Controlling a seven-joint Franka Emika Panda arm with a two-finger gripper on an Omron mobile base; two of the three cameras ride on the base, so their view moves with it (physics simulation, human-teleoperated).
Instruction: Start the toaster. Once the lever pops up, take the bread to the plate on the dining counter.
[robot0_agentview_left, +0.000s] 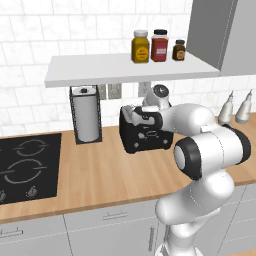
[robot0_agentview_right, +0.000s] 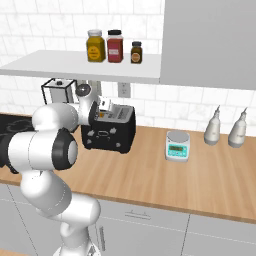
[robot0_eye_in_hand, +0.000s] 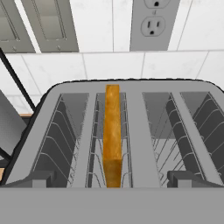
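While the bread (robot0_eye_in_hand: 112, 131) stands on edge down in the toaster's second slot from the left, golden crust facing up, the black toaster sits on the wooden tabletop (robot0_agentview_left: 100, 170) against the tiled wall. Right over its top hangs the hand (robot0_agentview_left: 141, 118), jaws spread wide and gripping nothing. Just left of the toaster stands the paper-towel holder (robot0_agentview_left: 86, 114); off to its right sits a small kitchen scale (robot0_agentview_right: 177, 145), and overhead three spice jars (robot0_agentview_left: 158, 46) line the shelf (robot0_agentview_left: 100, 69).
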